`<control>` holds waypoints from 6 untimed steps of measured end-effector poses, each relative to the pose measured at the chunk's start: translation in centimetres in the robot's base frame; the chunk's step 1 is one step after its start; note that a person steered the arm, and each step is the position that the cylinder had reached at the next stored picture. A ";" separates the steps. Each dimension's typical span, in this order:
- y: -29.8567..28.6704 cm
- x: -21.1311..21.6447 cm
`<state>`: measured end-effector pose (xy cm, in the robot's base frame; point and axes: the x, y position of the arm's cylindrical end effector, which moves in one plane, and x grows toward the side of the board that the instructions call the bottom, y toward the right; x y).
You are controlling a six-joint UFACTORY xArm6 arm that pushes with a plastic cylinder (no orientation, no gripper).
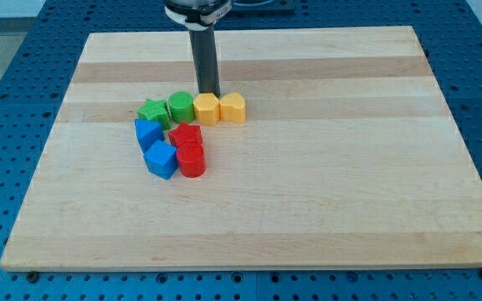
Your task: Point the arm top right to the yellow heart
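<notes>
Two yellow blocks stand side by side near the board's upper middle. The right one (233,108) has the rounded lobes of the yellow heart. The left one (207,109) looks like a hexagon. My tip (208,94) stands just above the yellow hexagon, touching or nearly touching its top edge, up and to the left of the yellow heart. The dark rod rises from there out of the view's top.
A green star (152,112) and a green cylinder (180,106) continue the row to the left. Below them are a blue block (148,132), a blue cube (161,159), a red block (186,135) and a red cylinder (191,160). The wooden board (350,167) lies on a blue table.
</notes>
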<state>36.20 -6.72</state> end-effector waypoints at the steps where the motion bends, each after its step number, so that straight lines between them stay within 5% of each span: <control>1: 0.0 0.8; 2: 0.5 0.3; 3: 2.5 -6.1; 4: 7.2 -7.3; 6: 7.9 -4.5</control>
